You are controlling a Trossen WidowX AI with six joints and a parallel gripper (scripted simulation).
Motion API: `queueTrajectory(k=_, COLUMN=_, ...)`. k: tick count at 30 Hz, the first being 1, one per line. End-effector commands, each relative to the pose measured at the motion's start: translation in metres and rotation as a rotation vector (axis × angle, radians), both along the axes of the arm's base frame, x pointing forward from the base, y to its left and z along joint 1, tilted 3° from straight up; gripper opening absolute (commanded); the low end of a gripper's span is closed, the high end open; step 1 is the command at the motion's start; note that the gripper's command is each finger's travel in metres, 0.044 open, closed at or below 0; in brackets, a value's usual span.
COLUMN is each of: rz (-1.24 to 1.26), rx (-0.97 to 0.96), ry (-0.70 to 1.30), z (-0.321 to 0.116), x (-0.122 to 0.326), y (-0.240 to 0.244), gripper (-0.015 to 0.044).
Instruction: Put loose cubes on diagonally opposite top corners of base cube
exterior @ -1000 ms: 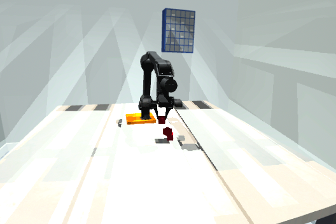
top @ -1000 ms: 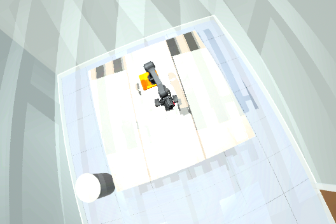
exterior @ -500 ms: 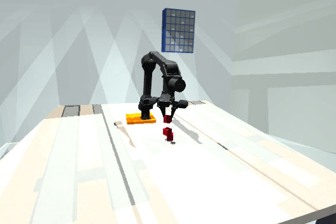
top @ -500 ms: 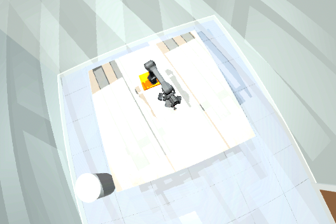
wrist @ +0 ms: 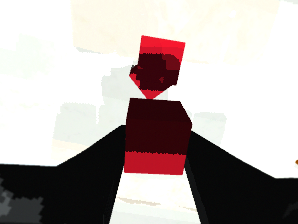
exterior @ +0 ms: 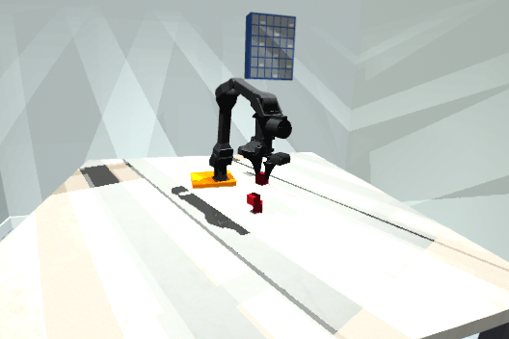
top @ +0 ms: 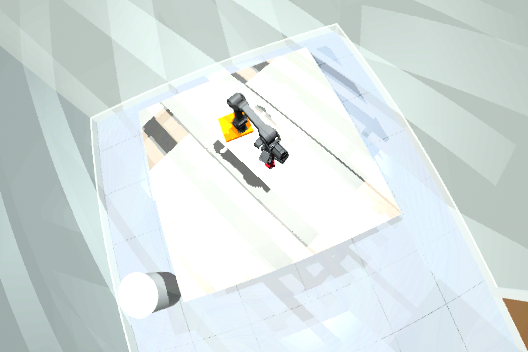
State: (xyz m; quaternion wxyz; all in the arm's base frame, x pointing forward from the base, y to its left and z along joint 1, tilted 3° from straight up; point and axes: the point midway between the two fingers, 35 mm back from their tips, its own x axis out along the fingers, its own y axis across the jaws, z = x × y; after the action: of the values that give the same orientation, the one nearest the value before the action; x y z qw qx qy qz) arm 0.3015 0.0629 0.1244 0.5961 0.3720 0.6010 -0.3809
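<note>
My gripper is shut on a red cube, which is held above the table and looks about level in the wrist view. The red base cube stands on the table. The other loose red cube rests on top of it, offset to the left in the exterior view. In the wrist view the two-cube stack lies just beyond the held cube, partly in shadow, and its cubes are hard to tell apart. In the top view only a little red shows under the gripper.
The arm's orange base plate is behind the cubes on the white table. A white cylinder stands at the lower left in the top view. A blue-framed panel is in the background.
</note>
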Motion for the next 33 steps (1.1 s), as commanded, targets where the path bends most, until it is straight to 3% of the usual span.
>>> queueTrajectory(k=1, rz=-0.06, rx=0.002, ry=0.001, z=-0.001, x=-0.003, y=0.004, gripper=0.0105)
queueTrajectory(k=33, rz=-0.073, rx=0.004, ry=0.001, z=-0.05, x=-0.003, y=0.003, gripper=0.0105)
